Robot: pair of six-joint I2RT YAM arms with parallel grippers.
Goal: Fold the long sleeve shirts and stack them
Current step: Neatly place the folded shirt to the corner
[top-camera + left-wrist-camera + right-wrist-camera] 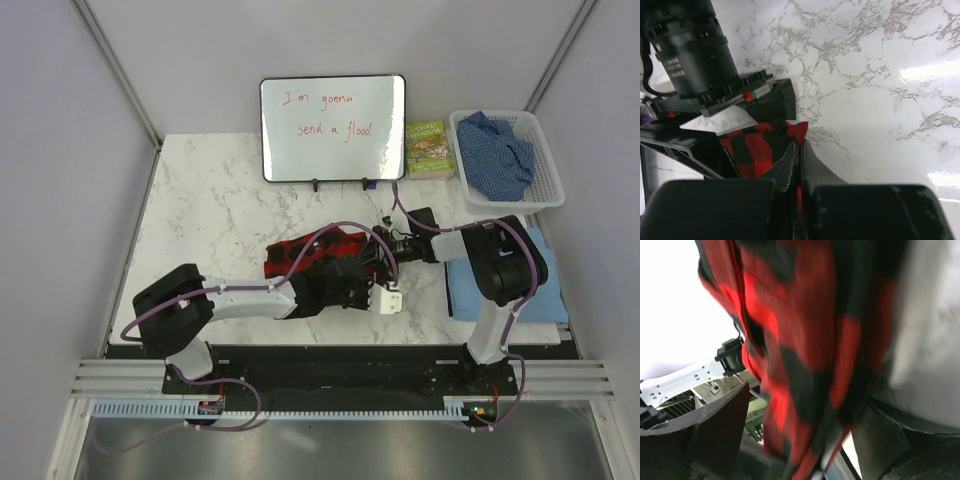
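Note:
The red-and-black checked flannel (312,262) lies bunched in the middle of the table. My left gripper (358,283) reaches it from the left. In the left wrist view the left gripper (800,150) is shut on an edge of the flannel (757,150), with red cloth showing between the jaws. My right gripper (372,252) comes in from the right. Its fingers (705,430) stand wide apart and the flannel (805,340) hangs blurred between them, unpinched. The light blue shirt (545,290) lies flat under the right arm. The darker blue speckled shirt (497,152) sits in the basket.
A white basket (548,190) stands at the back right, with a green book (430,148) beside it. A whiteboard (333,128) with red writing stands at the back centre. Bare marble table (210,220) shows at the left.

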